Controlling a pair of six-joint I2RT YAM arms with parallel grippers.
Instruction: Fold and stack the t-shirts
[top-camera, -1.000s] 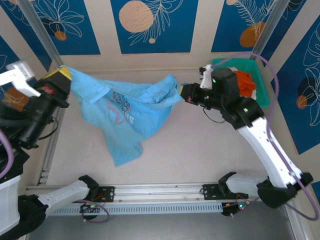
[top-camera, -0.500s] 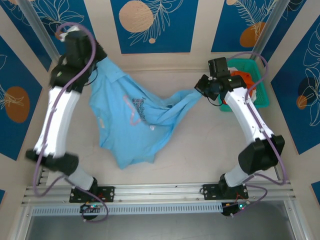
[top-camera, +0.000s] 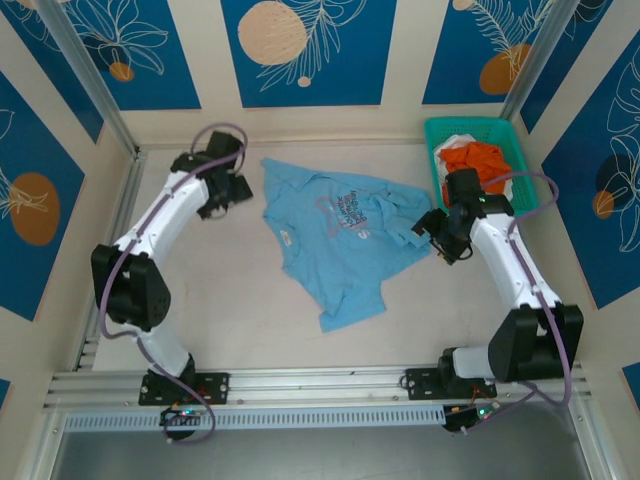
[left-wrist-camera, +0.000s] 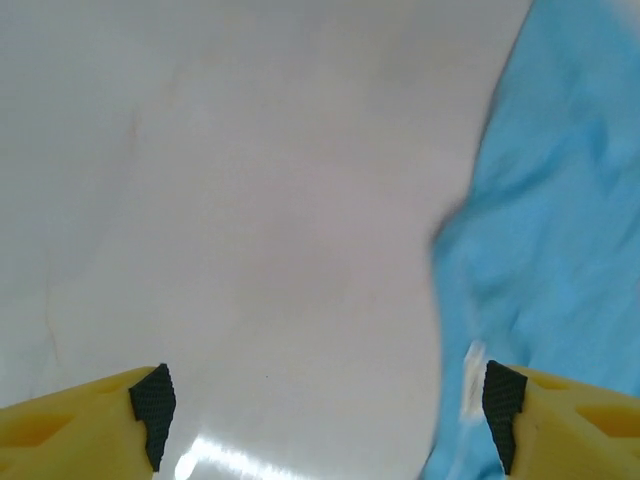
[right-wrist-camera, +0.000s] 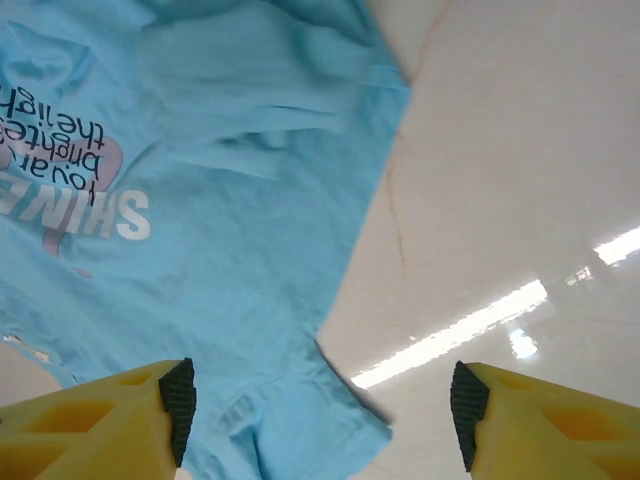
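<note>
Blue shirt (top-camera: 335, 235) lies loose mid-table (top-camera: 230, 300), neither gripper holding it.
L gripper (top-camera: 225, 192), jaws apart, is over bare table just left of the shirt. R gripper (top-camera: 430, 228), jaws apart, is at the shirt's right edge w/ cloth below and nothing pinched. Shirt is rumpled, print up. Basket (top-camera: 480, 122) in far right corner holds orange shirt (top-camera: 478, 158) & white shirt (top-camera: 455, 143), just behind R wrist.

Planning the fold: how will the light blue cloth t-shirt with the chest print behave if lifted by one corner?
Probably floppy: the light blue t-shirt lies creased, its sleeve bunched, so it should sag from a pinch. It looks thin, likely light. Pushed, it may wrinkle rather than slide on the glossy table.
</note>
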